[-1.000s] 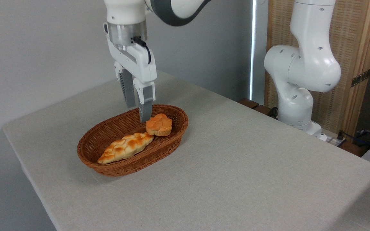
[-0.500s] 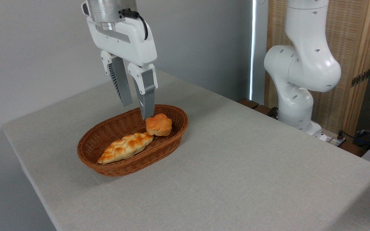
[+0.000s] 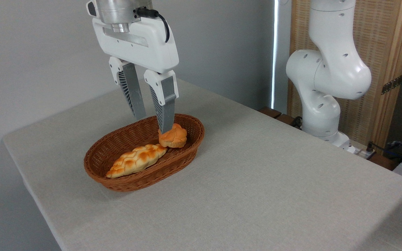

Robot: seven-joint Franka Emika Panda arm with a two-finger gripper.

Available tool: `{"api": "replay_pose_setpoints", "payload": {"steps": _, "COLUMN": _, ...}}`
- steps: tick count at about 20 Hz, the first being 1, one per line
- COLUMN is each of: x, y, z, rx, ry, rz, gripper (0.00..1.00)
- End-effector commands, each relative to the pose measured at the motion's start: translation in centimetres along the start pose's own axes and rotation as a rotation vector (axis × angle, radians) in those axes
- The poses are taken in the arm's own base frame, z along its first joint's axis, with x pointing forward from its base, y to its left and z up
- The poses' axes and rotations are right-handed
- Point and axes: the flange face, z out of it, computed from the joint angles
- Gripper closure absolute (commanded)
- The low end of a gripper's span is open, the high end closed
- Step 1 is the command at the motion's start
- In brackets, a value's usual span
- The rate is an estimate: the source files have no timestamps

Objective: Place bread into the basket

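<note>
Camera view: we see the gripper (image 3: 153, 124) hanging over the basket (image 3: 117, 181) with its fingers spread and nothing between them. The bread (image 3: 175, 136) sits inside the basket's right end, just below and right of the nearer fingertip, touching the braided loaf (image 3: 136, 160) beside it.

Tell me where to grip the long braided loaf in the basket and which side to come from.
Grip the braided loaf across its middle, coming straight down from above. It lies flat and lengthwise in the basket, whose raised rim probably blocks a sideways approach. Set the fingers across its narrow width, away from the round bun touching its right end.
</note>
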Motion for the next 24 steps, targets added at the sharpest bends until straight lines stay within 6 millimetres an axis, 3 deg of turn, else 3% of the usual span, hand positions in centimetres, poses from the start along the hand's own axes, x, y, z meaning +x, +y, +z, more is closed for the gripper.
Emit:
{"api": "replay_pose_setpoints", "payload": {"steps": 1, "x": -0.9, "y": 0.4, "z": -1.2, "rx": -0.015, "ry": 0.008, "rz": 0.018, "gripper": 0.0}}
{"api": "replay_pose_setpoints", "payload": {"steps": 24, "x": -1.9, "y": 2.3, "z": -0.4, "rx": -0.058, "ry": 0.018, "rz": 0.09, "gripper": 0.0}}
